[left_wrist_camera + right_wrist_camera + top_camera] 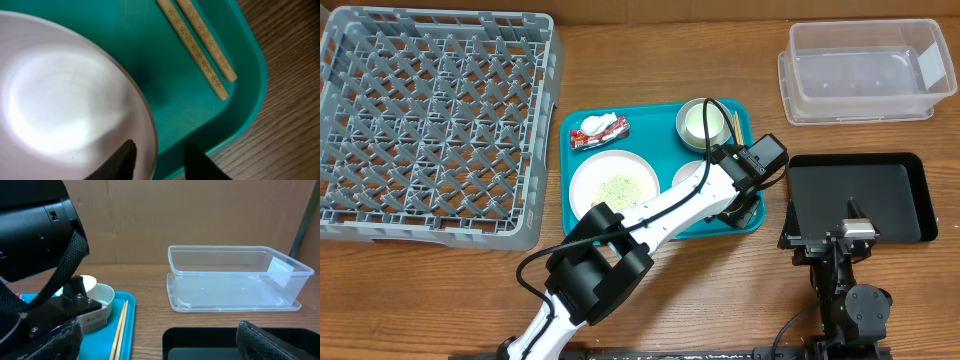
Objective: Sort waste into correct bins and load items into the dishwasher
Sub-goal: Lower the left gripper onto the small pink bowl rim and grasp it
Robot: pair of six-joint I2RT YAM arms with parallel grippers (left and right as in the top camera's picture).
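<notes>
A teal tray [660,135] holds a red-and-white wrapper [598,130], a white plate with crumbs [613,185], a white bowl [703,122], a pair of chopsticks [735,125] and a small white plate [692,172]. My left gripper [732,200] is low over the tray's right side. In the left wrist view it [157,145] is closing and straddles the rim of the small white plate [65,95], one finger inside and one outside. The chopsticks [200,45] lie beside it. My right gripper [157,345] is open and empty above the black bin [210,342].
A grey dish rack [430,120] stands at the left. A clear plastic container [865,70] stands at the back right, and the black bin [860,195] lies in front of it. The right arm [840,245] rests at the bin's front edge.
</notes>
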